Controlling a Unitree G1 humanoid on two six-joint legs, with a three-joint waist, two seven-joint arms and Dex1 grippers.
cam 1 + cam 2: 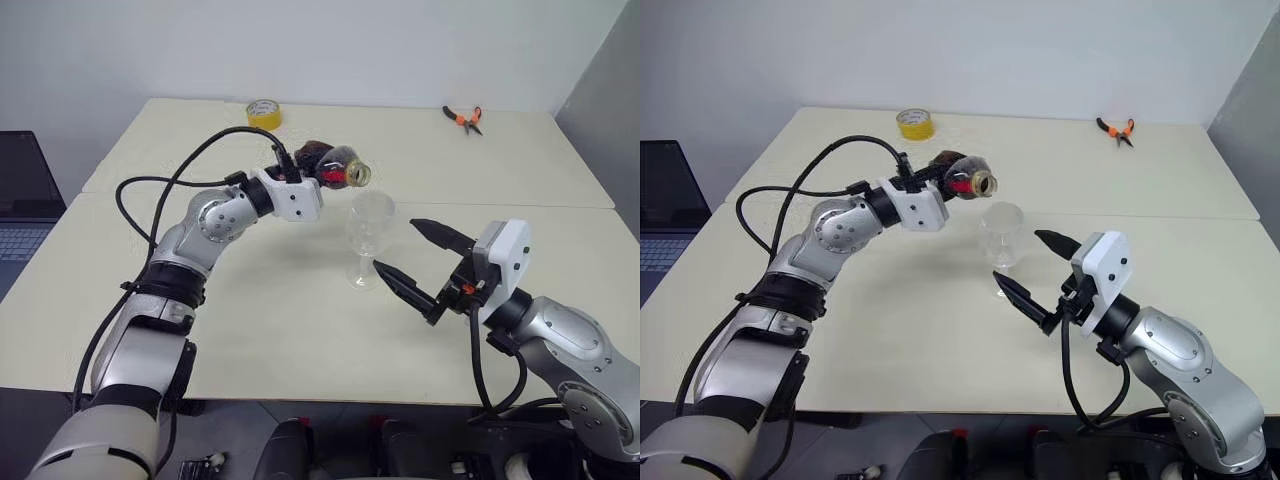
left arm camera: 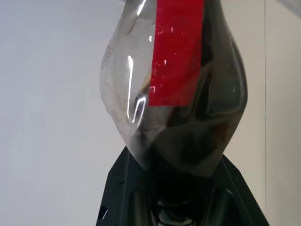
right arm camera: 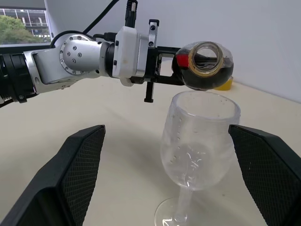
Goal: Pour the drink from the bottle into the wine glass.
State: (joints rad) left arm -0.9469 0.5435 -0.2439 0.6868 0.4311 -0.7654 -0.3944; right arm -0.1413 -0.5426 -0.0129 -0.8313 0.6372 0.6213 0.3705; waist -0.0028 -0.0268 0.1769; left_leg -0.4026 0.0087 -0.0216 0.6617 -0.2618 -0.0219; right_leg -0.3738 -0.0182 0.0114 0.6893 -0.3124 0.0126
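The left tool [image 1: 318, 178] is clamped on the bottle [image 1: 335, 164], which is held tipped nearly level, its uncapped mouth poised just above the rim of the wine glass [image 1: 368, 236]. The drink [image 3: 207, 75] is seen dark inside the bottle. The glass is stood upright on the table [image 1: 300, 330]. The right tool [image 1: 412, 257] is held wide open just beside the glass, gripping nothing. Well behind, a yellow tape roll [image 1: 264, 113] and orange-handled pliers [image 1: 464, 119] are left lying; a laptop [image 1: 22, 195] is seen beside the table.
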